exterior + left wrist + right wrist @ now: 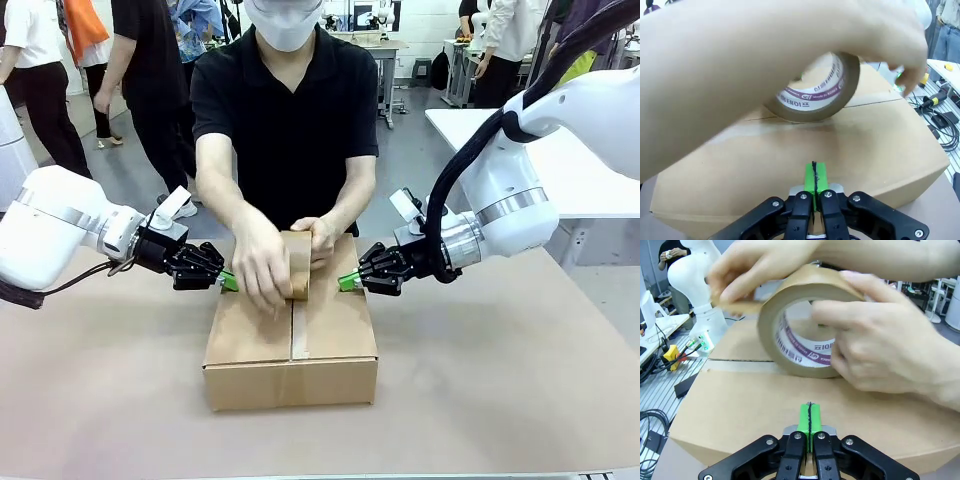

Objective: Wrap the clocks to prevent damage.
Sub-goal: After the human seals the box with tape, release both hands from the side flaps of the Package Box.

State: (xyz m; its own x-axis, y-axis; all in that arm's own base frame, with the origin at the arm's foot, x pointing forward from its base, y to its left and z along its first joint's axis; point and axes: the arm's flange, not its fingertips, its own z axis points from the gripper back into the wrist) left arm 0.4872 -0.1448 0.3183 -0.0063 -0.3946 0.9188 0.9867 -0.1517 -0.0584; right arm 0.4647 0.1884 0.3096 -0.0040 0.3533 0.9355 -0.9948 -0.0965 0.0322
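Tabletop (500,380) bears box (250,345), seam (299,342) seemingly running toward person (290,110).

Blurred, the person's hand (765,60) covers the upper part of the tape roll (815,97) in the left wrist view; its core print seems partly hidden. The shut box (790,155) conceals its contents.

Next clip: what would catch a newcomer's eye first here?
The person's hands hold a brown tape roll on the centre seam of a closed cardboard box in the middle of the table. The left tool and right tool, both shut, meet the box's top edges from either side, seemingly holding the flaps down.
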